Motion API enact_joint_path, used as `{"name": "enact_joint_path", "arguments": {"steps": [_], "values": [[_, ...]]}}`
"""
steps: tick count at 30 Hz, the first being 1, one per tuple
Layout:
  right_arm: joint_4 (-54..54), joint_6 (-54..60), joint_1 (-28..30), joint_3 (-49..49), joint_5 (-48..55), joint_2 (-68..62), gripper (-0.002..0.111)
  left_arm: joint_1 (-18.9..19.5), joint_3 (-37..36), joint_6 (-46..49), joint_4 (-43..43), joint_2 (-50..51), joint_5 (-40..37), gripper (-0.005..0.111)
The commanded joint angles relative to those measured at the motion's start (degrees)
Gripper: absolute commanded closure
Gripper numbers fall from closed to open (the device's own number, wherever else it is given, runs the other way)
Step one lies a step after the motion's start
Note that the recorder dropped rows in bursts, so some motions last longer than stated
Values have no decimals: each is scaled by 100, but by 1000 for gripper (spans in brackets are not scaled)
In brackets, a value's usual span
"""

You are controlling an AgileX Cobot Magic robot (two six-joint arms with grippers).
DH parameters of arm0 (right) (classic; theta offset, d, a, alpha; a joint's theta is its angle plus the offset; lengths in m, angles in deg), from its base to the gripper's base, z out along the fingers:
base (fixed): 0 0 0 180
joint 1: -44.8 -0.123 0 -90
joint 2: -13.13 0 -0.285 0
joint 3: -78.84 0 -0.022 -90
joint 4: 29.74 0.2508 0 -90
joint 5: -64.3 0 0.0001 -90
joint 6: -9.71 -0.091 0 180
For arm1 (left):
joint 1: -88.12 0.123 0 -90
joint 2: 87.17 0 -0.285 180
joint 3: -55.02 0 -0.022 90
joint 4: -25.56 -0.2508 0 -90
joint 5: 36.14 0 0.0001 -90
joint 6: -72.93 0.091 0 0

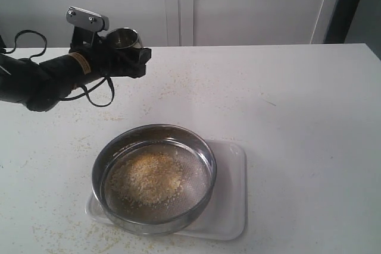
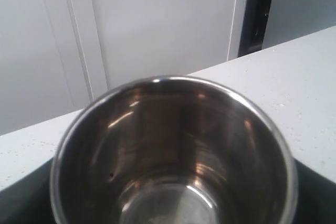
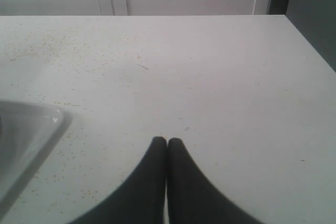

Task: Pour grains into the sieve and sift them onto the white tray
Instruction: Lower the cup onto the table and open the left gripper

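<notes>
The sieve [image 1: 154, 178], a wide steel ring with grey mesh, rests on the white tray [image 1: 229, 206] at the front of the table. A patch of sandy grains [image 1: 147, 178] lies on its mesh. My left gripper [image 1: 128, 56] is shut on a small shiny steel cup [image 1: 124, 40], held upright above the table's back left, well away from the sieve. Seen from the left wrist, the cup [image 2: 173, 156] fills the view and looks almost empty, hiding the fingers. My right gripper [image 3: 167, 141] is shut with nothing in it, low over bare table beside the tray's corner [image 3: 31, 129]; it is out of the exterior view.
Stray grains [image 1: 178, 81] are scattered over the white table, mostly at the left and back. A white wall with panel seams stands behind the table. The table's right edge [image 3: 310, 40] shows in the right wrist view.
</notes>
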Motion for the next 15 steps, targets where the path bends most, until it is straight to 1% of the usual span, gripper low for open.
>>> {"name": "enact_joint_path", "arguments": {"steps": [1, 4, 8, 15], "values": [[-37, -27, -11, -39, -28, 33, 108, -52, 200, -120, -48, 393, 399, 107], [-37, -27, -11, -39, -28, 33, 108, -147, 311, -42, -119, 647, 391, 107], [-37, -27, -11, -39, -28, 33, 108, -151, 416, -71, -320, 1012, 447, 107], [-37, -27, -11, -39, -28, 33, 108, -151, 451, -71, -354, 1292, 749, 107]]}}
